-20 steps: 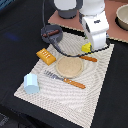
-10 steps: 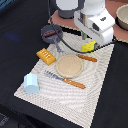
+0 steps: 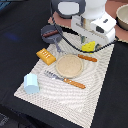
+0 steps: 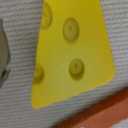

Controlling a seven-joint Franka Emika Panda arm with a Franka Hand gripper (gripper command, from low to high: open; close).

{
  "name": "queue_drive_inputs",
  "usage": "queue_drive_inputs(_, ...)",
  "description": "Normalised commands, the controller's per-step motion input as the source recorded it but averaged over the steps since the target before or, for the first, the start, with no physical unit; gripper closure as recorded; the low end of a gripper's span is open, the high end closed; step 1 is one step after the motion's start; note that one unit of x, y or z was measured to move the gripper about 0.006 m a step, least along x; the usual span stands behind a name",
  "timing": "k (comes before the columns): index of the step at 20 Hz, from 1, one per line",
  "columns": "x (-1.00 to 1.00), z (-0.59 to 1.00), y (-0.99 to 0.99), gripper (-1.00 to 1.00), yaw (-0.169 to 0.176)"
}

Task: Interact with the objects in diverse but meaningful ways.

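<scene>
The yellow holed cheese wedge [image 3: 89, 46] lay flat on the pale woven placemat [image 3: 95, 90], near the mat's far edge toward the exterior view's right, and in the wrist view the wedge [image 4: 70, 50] filled most of the picture, round dimples showing on its face. Directly above it hung the white gripper [image 3: 93, 31] of the arm; its jaws were wide open. Just beside the wedge lay a knife with an orange handle [image 3: 87, 58], and next to that a round tan plate [image 3: 69, 65]. Farther off sat the orange ridged bread-like block [image 3: 45, 56], the small dark grey long-handled pan [image 3: 49, 33] with the thin brown sausage [image 3: 51, 33] in it, and the light blue cup [image 3: 31, 83] near the mat's near corner.
</scene>
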Motion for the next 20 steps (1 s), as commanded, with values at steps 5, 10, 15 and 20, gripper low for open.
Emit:
queue_drive_inputs(5, 0.29, -0.06, 0.19, 1.00, 0.048)
queue_drive_inputs(10, 0.34, 0.00, 0.14, 1.00, 0.049)
queue_drive_inputs(15, 0.35, 0.00, 0.12, 1.00, 0.046)
queue_drive_inputs(20, 0.31, 0.00, 0.09, 1.00, 0.041)
